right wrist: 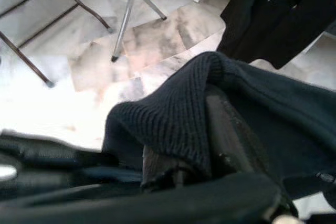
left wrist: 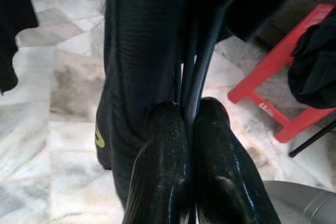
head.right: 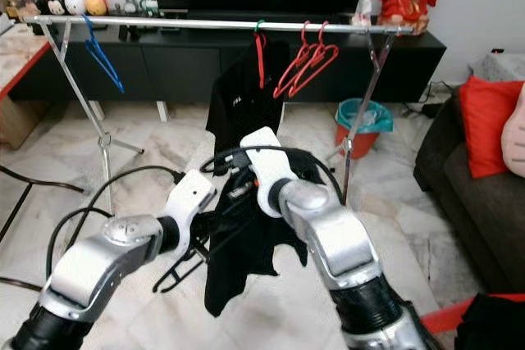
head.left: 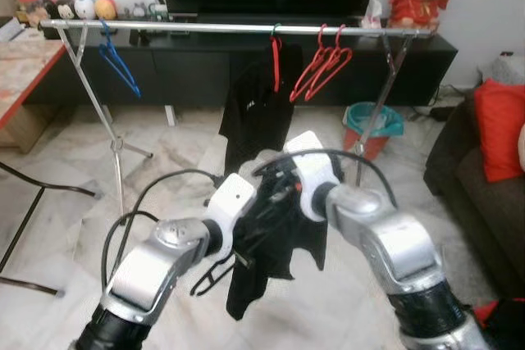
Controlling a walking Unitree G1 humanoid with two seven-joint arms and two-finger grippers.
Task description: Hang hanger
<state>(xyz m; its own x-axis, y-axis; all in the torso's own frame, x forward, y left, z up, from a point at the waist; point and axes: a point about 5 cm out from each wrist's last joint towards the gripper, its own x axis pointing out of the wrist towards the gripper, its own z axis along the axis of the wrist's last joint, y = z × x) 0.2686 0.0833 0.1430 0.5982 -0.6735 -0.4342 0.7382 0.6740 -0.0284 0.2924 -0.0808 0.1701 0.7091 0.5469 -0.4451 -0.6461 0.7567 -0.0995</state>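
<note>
I hold a black garment [head.left: 264, 261] on a black hanger [head.left: 215, 273] in front of me, between both arms. My left gripper [left wrist: 188, 111] is shut on the hanger's thin black wire, with the garment draped beside it. My right gripper [right wrist: 210, 140] is tucked under the garment's ribbed knit collar [right wrist: 173, 114], which hides it. Farther ahead, at about head height, runs the silver clothes rail [head.left: 205, 28]. On it hang a blue hanger [head.left: 120, 69], a black shirt [head.left: 250, 112] on a red hanger, and two bare red hangers [head.left: 324, 67].
The rack's slanted legs [head.left: 116, 145] stand left and right of me. A teal bin [head.left: 373, 119] sits by the right leg. A dark sofa with a red cushion [head.left: 499, 129] is on the right, a chair frame [head.left: 33, 202] on the left, and a red stool [left wrist: 273, 103] near my right arm.
</note>
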